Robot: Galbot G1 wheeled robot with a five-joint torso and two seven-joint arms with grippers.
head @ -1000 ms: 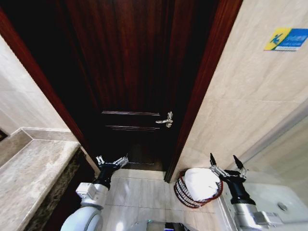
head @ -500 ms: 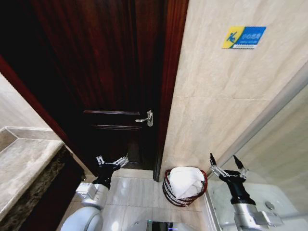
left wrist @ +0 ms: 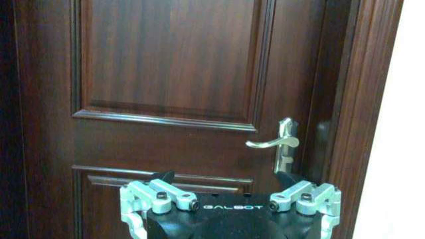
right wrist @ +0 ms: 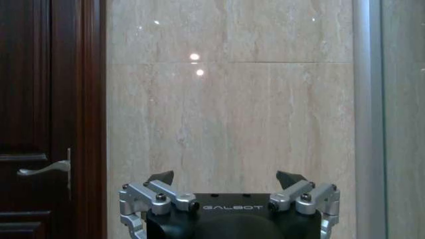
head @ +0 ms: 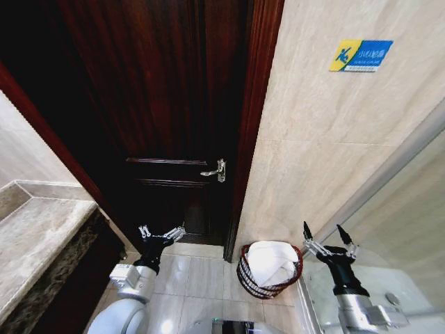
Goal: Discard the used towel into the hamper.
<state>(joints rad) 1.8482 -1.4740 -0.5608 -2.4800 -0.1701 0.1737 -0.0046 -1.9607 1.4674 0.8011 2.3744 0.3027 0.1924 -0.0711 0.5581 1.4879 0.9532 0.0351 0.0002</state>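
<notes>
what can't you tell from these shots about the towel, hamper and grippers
- Hamper base and far side: head view, hidden by its own ribs and the white towel filling it.
- What lies under the towel: covered.
- Blue-yellow sign text: head view, too small.
- Left gripper and right gripper bases: wrist views, cut off by the edge.

Dark wood door (head: 160,118), beige marble wall (head: 327,146), tiled floor (head: 201,278).

Reading "GALBOT" in pale letters on the black body of the left claw (left wrist: 229,191) and the right claw (right wrist: 229,191). Showing a blue-and-yellow sign (head: 361,55) on the wall tile, its small print being too tiny to read.
</notes>
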